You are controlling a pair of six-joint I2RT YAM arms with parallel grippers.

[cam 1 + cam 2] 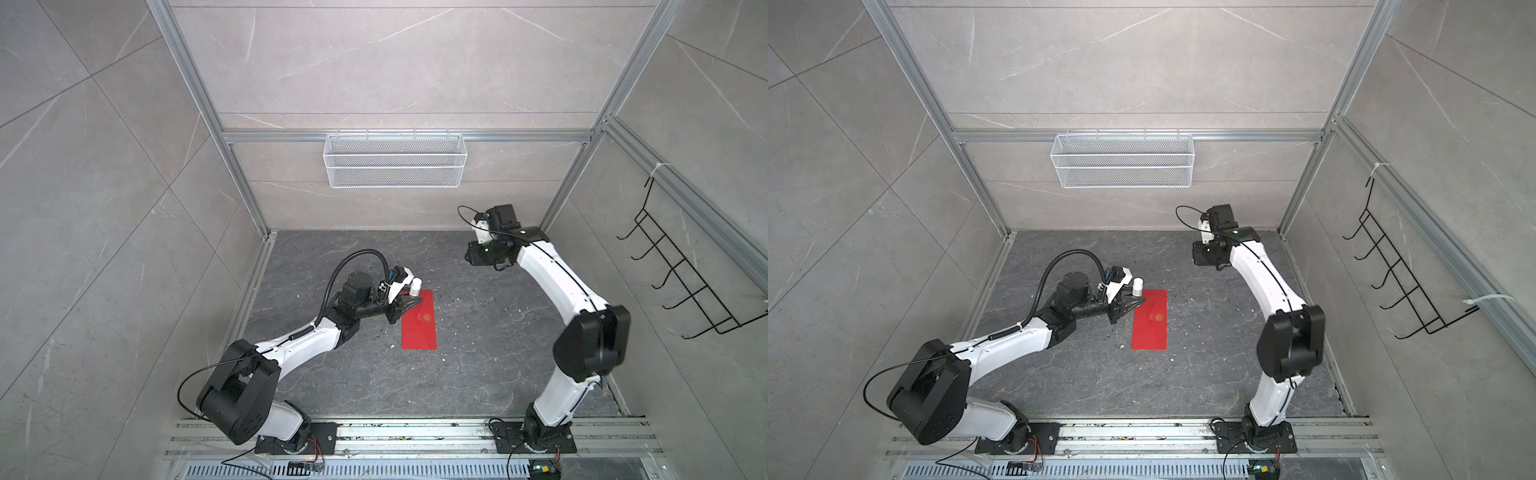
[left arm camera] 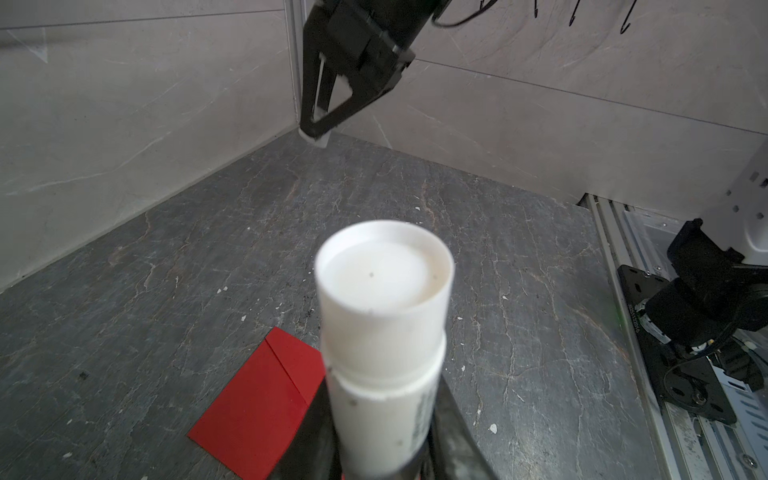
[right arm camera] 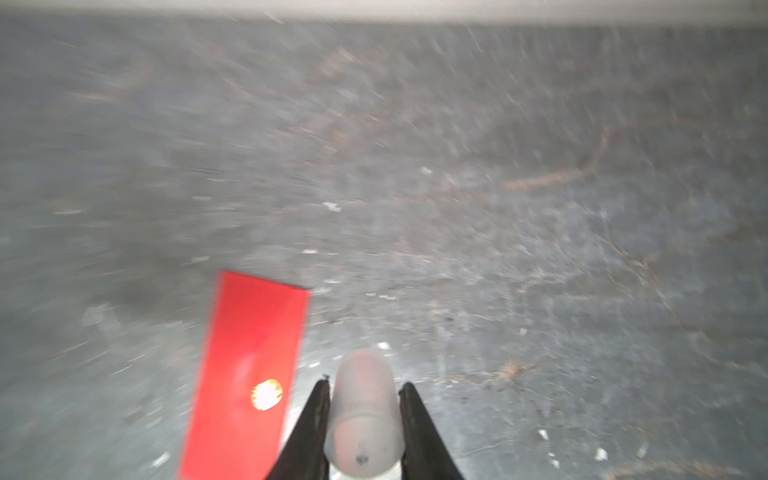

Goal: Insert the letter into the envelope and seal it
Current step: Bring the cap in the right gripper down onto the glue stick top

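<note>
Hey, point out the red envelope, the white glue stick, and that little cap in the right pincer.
red envelope [image 1: 419, 322]: in a top view, middle of its red face.
glue stick [image 2: 386, 395]: left wrist view, its white barrel.
cap [image 3: 363, 411]: right wrist view, its rounded side.

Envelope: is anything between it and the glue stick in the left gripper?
Nothing visible. The left gripper holds the glue stick high above the table, near the envelope's far end, with no object between them. The right gripper, shut on the cap, hangs well off to the side.
</note>
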